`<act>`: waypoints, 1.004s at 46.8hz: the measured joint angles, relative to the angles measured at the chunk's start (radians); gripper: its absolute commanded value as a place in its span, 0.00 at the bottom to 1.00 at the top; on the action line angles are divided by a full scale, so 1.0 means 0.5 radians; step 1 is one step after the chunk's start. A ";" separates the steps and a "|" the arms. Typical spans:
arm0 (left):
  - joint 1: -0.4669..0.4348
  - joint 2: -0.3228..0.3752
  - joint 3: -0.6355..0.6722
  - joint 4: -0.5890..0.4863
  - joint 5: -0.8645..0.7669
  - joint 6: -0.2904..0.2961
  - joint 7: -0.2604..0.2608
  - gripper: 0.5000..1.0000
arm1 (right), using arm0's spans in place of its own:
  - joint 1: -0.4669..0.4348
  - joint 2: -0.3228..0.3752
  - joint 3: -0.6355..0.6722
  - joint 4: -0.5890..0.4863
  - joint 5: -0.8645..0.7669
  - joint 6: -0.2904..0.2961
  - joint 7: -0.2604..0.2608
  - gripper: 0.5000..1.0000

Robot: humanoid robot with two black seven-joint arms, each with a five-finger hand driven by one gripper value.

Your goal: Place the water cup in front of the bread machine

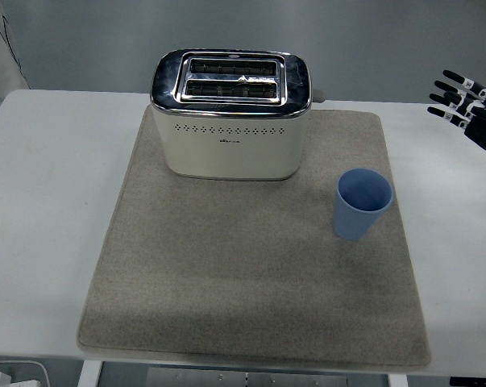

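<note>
I look down over a white table point(49, 161) whose top runs from the left edge of my view to the right, with a grey-beige felt mat point(251, 282) spread flat over its middle. Behind its far edge stands a plain grey-blue wall point(226, 32), evenly lit and lacking hard shadows. Under the near edge at the bottom left sits a white object point(13, 376), too cut off to identify.
</note>
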 measured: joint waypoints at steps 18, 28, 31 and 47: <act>0.000 0.000 0.000 0.000 0.000 0.000 0.000 1.00 | -0.252 -0.242 0.011 0.268 -0.284 0.000 0.328 0.84; 0.000 0.000 -0.001 0.000 0.000 0.000 0.000 1.00 | -0.405 -0.412 0.029 0.608 -0.432 0.000 0.491 0.84; 0.000 0.000 -0.001 0.000 0.000 0.000 0.000 1.00 | -0.439 -0.437 0.030 0.673 -0.473 0.000 0.526 0.84; 0.000 0.000 0.000 0.000 0.000 0.000 0.000 1.00 | -0.600 -0.479 0.030 0.910 -0.679 0.000 0.600 0.84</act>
